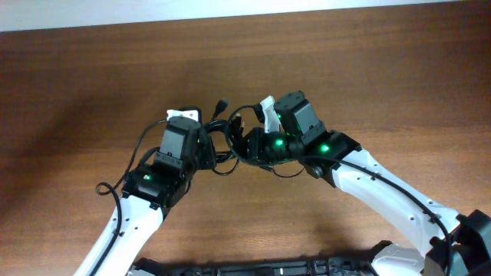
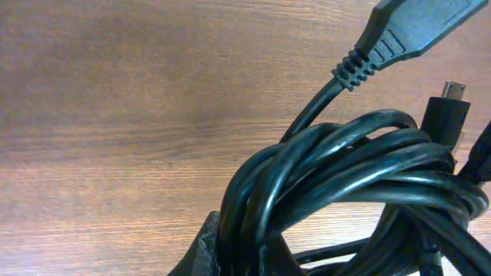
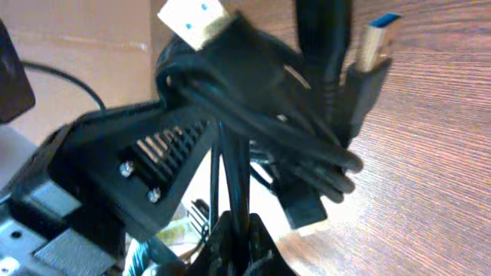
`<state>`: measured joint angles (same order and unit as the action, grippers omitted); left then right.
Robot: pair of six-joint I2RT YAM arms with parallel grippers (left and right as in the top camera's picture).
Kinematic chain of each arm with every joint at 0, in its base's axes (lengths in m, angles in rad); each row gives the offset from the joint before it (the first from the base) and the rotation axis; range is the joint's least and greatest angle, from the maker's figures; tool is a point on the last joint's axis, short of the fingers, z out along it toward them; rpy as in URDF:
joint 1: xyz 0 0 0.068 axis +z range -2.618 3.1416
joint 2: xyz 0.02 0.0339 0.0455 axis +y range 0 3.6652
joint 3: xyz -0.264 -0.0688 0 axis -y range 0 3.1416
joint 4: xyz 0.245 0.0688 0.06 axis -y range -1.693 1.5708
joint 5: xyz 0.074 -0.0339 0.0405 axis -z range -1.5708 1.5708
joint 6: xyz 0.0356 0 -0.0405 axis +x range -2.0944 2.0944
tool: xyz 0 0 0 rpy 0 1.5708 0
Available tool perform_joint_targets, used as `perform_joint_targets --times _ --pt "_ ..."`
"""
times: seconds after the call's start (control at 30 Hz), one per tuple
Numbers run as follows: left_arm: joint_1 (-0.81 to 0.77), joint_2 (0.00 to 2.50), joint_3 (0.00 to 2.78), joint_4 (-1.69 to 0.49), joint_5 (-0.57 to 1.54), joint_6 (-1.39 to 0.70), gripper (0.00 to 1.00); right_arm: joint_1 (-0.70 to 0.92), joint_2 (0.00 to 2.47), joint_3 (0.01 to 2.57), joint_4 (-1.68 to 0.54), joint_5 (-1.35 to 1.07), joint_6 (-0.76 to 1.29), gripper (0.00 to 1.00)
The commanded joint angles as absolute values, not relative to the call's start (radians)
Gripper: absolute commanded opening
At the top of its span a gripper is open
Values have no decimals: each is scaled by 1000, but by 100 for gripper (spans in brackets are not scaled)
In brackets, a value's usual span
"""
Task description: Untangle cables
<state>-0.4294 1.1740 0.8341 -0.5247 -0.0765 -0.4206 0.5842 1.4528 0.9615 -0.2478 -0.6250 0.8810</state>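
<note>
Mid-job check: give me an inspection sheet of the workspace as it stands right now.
Surface: wooden table, brown grain.
Job's things: the cables, one black knotted bundle between both tools; a USB plug sticks out.
Clutter: nothing seen.
Tools: left tool shut on the cables; right tool shut on the cables.
Cables: arm wire loops out beside the left arm.
Surroundings: pale strip beyond the table's far edge.
</note>
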Motion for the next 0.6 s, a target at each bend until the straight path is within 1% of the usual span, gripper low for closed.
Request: perform_joint_targets --times 0.0,0.07,0.17,0.23,0.37,0.57 --pt "-429 1156 859 -505 86 -486 0 589 1456 975 -203 -582 937 4" --pt "-429 1156 859 -499 168 -486 0 590 1456 975 -157 -570 937 4" --pt "-429 1156 859 -447 260 -508 0 590 1461 974 -160 -491 937 4" --pt "-429 1156 859 -414 318 -558 0 590 1466 974 -160 -413 937 4" --pt "-429 1156 859 -430 413 -560 0 590 1466 974 -157 -220 936 4" --pt "-429 1156 859 -441 430 -545 0 589 1466 974 -176 -144 914 4"
